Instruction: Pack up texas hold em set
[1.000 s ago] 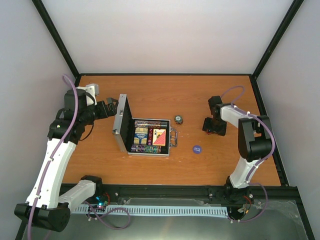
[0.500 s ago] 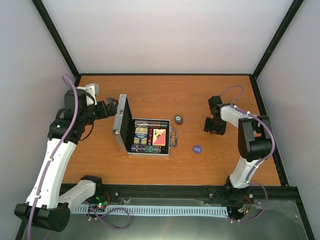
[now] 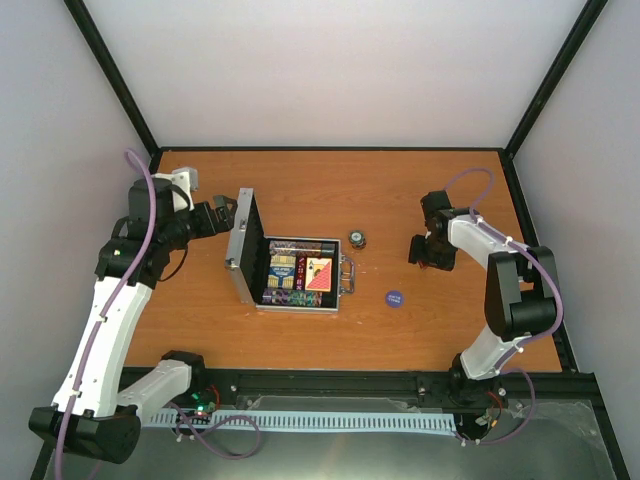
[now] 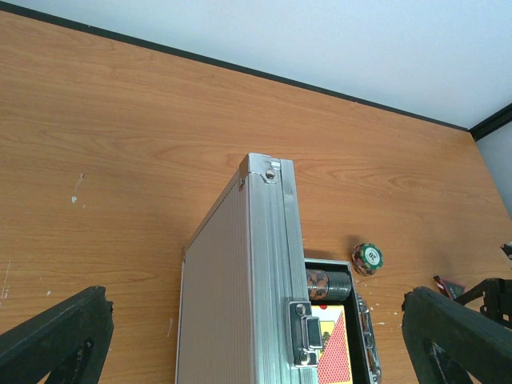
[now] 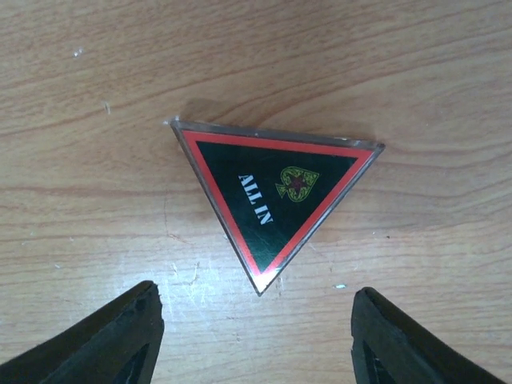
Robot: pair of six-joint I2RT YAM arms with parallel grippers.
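I have bare worktop (image 5: 96,64) all round the triangular button (image 5: 276,196); the raised case lid (image 4: 240,272) blocks entry to the case from the left.

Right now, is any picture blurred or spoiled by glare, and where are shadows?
Top external: even light, no glare; the blue round button is too small to read. Left wrist: the case lid is sharp, with a soft shadow left of it. Right wrist: the ALL IN button is sharp, readable; the fingers look soft.

silver case (image 4: 232,304) cut off at the bottom edge, round blue button (image 3: 394,297) lettering too small to read
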